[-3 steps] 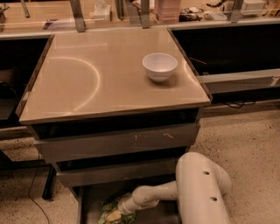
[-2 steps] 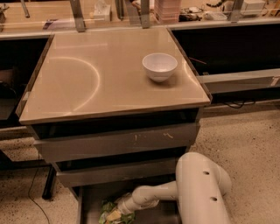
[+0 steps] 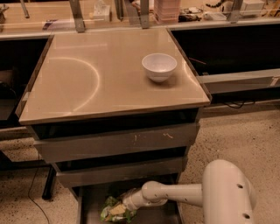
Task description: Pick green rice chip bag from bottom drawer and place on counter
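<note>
The green rice chip bag point(image 3: 112, 211) lies crumpled on the floor of the open bottom drawer point(image 3: 89, 205), at the bottom of the camera view. My white arm reaches in from the right, and the gripper point(image 3: 124, 206) is down at the bag, its tip buried in the foil. The beige counter point(image 3: 87, 78) above carries a faint arc mark and bears no bag.
A white bowl point(image 3: 159, 66) stands on the counter's right rear part. Two shallower grey drawers point(image 3: 118, 142) sit shut above the open one. A cluttered shelf point(image 3: 166, 8) runs along the back. A speckled floor point(image 3: 245, 135) lies to the right.
</note>
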You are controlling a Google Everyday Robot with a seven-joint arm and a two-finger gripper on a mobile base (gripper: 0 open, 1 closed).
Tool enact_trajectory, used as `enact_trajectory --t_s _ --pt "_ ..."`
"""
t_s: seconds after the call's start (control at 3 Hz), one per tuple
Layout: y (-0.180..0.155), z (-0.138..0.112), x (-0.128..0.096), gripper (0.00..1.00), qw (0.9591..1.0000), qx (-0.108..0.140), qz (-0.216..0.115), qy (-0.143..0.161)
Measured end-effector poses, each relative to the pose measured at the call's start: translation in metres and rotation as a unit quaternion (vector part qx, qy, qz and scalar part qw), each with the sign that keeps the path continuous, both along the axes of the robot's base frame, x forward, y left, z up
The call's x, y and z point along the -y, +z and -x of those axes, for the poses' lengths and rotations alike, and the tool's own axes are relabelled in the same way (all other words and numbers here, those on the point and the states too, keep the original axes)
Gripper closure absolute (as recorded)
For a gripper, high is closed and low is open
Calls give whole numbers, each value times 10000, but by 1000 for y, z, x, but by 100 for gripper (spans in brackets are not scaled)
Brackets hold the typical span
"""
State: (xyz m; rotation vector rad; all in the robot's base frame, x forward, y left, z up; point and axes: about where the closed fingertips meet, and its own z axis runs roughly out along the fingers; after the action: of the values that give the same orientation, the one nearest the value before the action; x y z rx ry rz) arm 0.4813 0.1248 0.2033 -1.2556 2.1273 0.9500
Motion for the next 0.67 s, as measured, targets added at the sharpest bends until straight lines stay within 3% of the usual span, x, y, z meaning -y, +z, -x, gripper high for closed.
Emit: enact_trajectory --t_s 0.33,0.67 --pt "34 8 27 100 9994 -126 -62 -302" --pt "65 29 62 100 9970 -310 182 -683"
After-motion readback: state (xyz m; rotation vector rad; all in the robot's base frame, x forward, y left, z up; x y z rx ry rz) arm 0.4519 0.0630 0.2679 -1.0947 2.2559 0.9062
